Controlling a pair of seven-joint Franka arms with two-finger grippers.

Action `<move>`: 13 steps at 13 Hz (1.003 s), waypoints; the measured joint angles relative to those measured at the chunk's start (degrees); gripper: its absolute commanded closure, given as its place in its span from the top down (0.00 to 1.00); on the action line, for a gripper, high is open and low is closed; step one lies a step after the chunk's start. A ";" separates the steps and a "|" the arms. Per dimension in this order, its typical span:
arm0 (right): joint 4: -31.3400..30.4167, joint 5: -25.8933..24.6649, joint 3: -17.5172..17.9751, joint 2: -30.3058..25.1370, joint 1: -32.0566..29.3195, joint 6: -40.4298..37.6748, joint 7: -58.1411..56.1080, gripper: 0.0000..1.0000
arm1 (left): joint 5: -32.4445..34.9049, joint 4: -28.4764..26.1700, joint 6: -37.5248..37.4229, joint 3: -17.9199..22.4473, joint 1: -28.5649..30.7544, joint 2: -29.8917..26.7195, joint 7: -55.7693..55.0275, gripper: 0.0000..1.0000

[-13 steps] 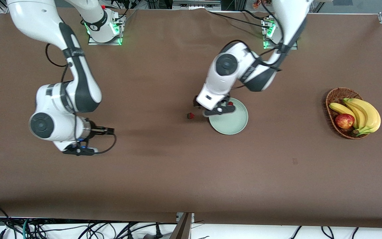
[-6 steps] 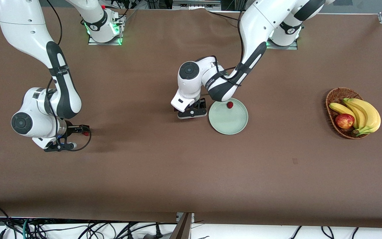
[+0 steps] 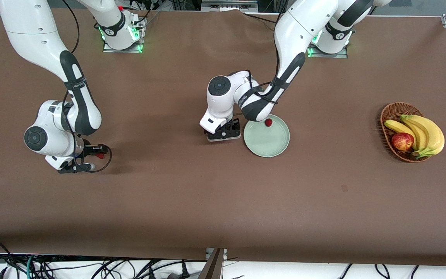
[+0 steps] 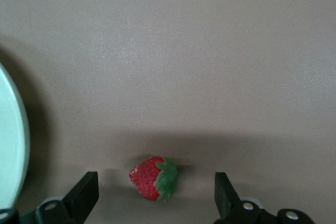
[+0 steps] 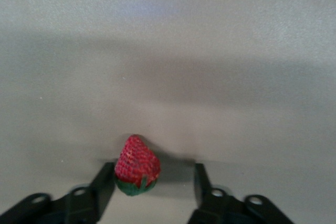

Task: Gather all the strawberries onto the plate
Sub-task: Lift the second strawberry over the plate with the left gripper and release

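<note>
Since half a second ago the right arm's wrist has drawn in toward the table's middle, and the left arm has barely shifted, settling a little lower beside the plate [image 3: 266, 135].

The left end effector [image 3: 223, 134] sits low over the tabletop [image 3: 207, 201] at the plate's nine o'clock. Its fingers [image 4: 85, 194] stand wide apart, flanking a strawberry [image 4: 154, 178] that lies on the tabletop, touching neither.

The right end effector [image 3: 96, 151] is down at the right arm's end of the table. Its fingers [image 5: 102, 187] are partly drawn in around a second strawberry [image 5: 136, 166]; one finger touches it, the other stands clear.

A third strawberry [image 3: 268, 122] rests in the plate at about twelve o'clock, near the rim.
</note>
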 measured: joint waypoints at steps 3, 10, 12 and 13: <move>0.00 0.51 0.01 0.00 0.00 0.22 -0.03 0.34 | 0.00 0.06 0.00 0.03 -0.01 0.00 -0.53 0.49; 0.01 0.66 0.05 -0.05 0.04 0.25 -0.04 0.32 | 0.00 0.16 -0.31 0.21 0.00 0.16 -1.47 0.19; 0.02 0.67 0.06 -0.05 0.05 0.28 -0.04 0.41 | 0.00 0.23 -0.30 0.23 0.02 0.16 -1.72 0.19; 0.02 0.70 0.07 -0.05 0.05 0.36 -0.04 0.41 | 0.00 0.40 -0.23 0.26 0.05 0.15 -1.78 0.19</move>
